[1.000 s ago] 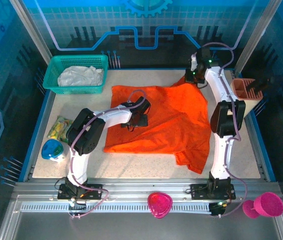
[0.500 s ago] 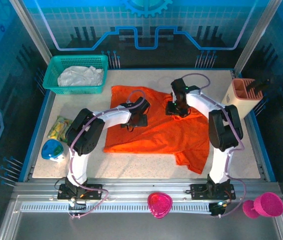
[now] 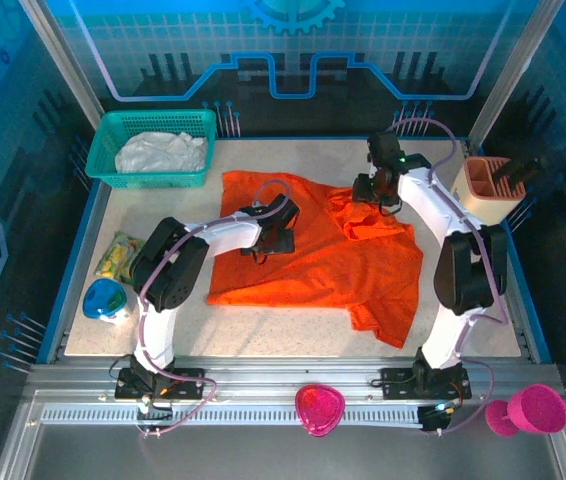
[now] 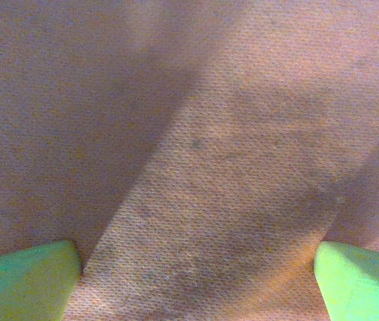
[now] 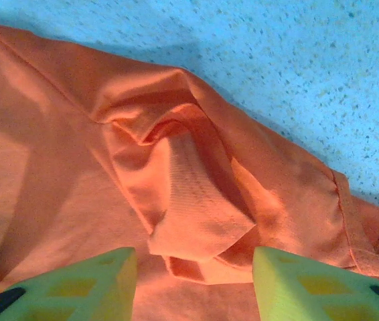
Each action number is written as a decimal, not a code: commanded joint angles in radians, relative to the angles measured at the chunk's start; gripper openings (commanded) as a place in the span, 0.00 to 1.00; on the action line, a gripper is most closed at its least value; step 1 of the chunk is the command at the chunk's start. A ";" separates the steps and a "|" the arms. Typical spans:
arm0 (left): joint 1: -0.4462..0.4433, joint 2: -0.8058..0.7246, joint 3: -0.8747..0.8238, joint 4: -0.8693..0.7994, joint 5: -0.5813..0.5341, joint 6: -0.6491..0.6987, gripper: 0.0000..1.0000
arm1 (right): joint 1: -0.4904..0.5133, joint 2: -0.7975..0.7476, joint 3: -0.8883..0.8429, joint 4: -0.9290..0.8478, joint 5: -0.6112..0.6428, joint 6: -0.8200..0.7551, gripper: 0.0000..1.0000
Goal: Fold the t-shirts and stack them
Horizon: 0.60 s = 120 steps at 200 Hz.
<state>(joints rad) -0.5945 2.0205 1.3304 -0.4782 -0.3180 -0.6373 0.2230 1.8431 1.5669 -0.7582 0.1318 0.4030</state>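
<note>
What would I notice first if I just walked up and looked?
The big bright orange t-shirt, spread across the middle of the table, grabs your eye first. Both robot arms reach over it: the left gripper sits open, low over its left part, and the right gripper is open above a bunched-up fold near its far right corner. Then you'd spot the teal basket in the far left corner, holding a crumpled white t-shirt.

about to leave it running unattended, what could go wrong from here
The orange shirt is bunched in a lump ahead of the right fingers; a pinch there may grab several layers and spoil the fold. The left fingers are open right at flat cloth, so they could drag it instead of gripping.
</note>
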 commanded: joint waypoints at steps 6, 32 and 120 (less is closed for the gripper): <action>0.017 0.056 -0.064 -0.064 0.057 -0.025 0.93 | -0.014 0.084 0.032 -0.036 0.024 -0.003 0.52; 0.016 0.060 -0.063 -0.063 0.060 -0.022 0.93 | -0.014 0.134 0.049 -0.038 0.023 0.001 0.52; 0.018 0.071 -0.068 -0.059 0.066 -0.024 0.93 | -0.007 0.124 0.197 -0.024 0.021 -0.136 0.00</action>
<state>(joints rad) -0.5945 2.0193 1.3258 -0.4721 -0.3180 -0.6373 0.2150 2.0106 1.6901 -0.7876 0.1467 0.3599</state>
